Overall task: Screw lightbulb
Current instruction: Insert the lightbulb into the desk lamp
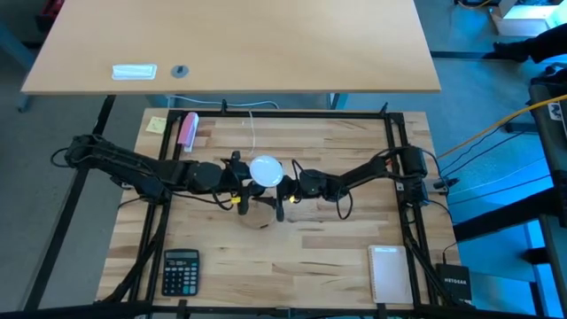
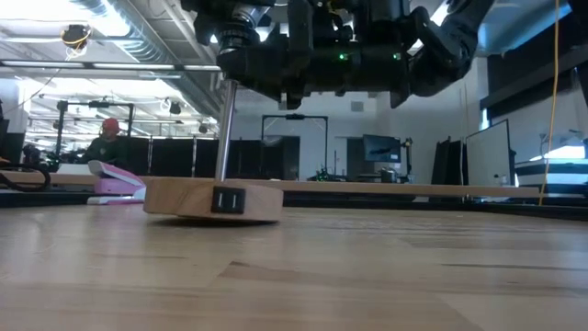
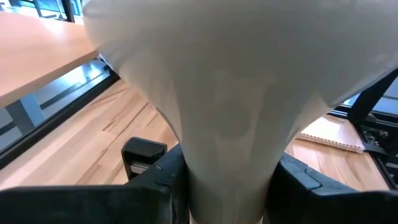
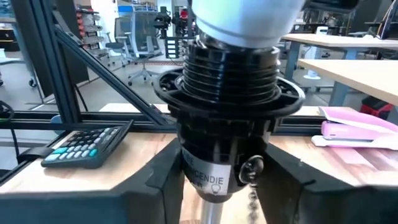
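Observation:
The white lightbulb (image 1: pixel 266 170) stands upright over the table's middle, its narrow end down in a black ribbed lamp socket (image 4: pixel 227 93). The socket tops a thin metal pole (image 2: pixel 225 129) that rises from a round wooden disc (image 2: pixel 213 199) tipped slightly, its left edge raised off the table. My left gripper (image 1: pixel 251 177) comes in from the table's left and is shut on the bulb. From the table's right, my right gripper (image 1: pixel 282 182) is shut on the socket just below the bulb. My left gripper pinches the bulb's tapering neck (image 3: pixel 230 143) between its two fingers (image 3: pixel 155 180), under the round globe. The fingers come nearly level from the table's left. The bulb stays upright, its base down toward the socket. My right gripper has the socket's smooth lower body (image 4: pixel 205 177), below the ribbed collar, between its two fingers (image 4: pixel 165 180). It reaches in level from the table's right. The socket stands upright on its pole, with the bulb on top.
A calculator (image 1: pixel 181 270) lies at the near left and a white notepad (image 1: pixel 387 273) at the near right. A pink stapler (image 1: pixel 188 130) and a yellow sticky note (image 1: pixel 157 124) sit at the far left. Black frame rails (image 1: pixel 396 168) border the table.

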Available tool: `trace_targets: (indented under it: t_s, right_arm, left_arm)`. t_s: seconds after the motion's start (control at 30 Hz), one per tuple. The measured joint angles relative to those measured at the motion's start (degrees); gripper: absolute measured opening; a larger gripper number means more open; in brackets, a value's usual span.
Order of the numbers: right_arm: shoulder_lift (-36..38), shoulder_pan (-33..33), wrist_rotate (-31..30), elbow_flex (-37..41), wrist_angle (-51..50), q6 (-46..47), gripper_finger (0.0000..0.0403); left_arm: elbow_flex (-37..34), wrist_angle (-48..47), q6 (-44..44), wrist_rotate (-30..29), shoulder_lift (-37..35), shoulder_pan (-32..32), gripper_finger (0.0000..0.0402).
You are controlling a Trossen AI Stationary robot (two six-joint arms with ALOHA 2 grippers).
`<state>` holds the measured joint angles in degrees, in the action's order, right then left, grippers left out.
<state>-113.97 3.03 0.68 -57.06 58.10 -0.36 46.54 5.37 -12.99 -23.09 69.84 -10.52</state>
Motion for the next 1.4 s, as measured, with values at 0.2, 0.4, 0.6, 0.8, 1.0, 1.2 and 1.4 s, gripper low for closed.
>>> trace_targets:
  t_s: [0.2,0.4,0.6,0.8,1.0,1.2,1.4]
  right_arm:
    - [-0.09,0.82,-7.74,0.04,0.59,-3.25,0.0153]
    - [-0.09,1.07,-14.95,-0.92,1.11,-4.73,0.0153]
    - [-0.09,1.07,-19.21,-1.03,1.86,-1.77,0.0153]
    - [-0.11,0.98,-19.6,-1.03,1.23,1.57,0.0153]
    - [-0.11,0.99,-20.16,-1.03,2.3,1.53,0.0153]
    - [-0.11,1.07,-19.6,-1.03,2.76,1.5,0.0153]
    - [-0.15,1.09,-18.95,-1.03,2.46,1.4,0.0153]
  left_arm:
    - [-0.08,1.17,-0.11,-3.75,0.05,0.02,0.0136]
    - [-0.15,5.09,1.46,-10.42,0.15,-0.34,0.0136]
    - [-0.15,8.68,4.52,-19.25,1.44,-1.53,0.0136]
    - [-0.07,11.4,5.55,-24.94,4.75,-1.49,0.0136]
    - [-0.07,16.62,7.01,-26.14,6.56,-1.71,0.0136]
    - [-0.58,16.96,5.63,-27.35,6.56,-2.83,0.0136]
    - [-1.96,17.68,5.75,-28.41,6.53,-4.16,0.0136]
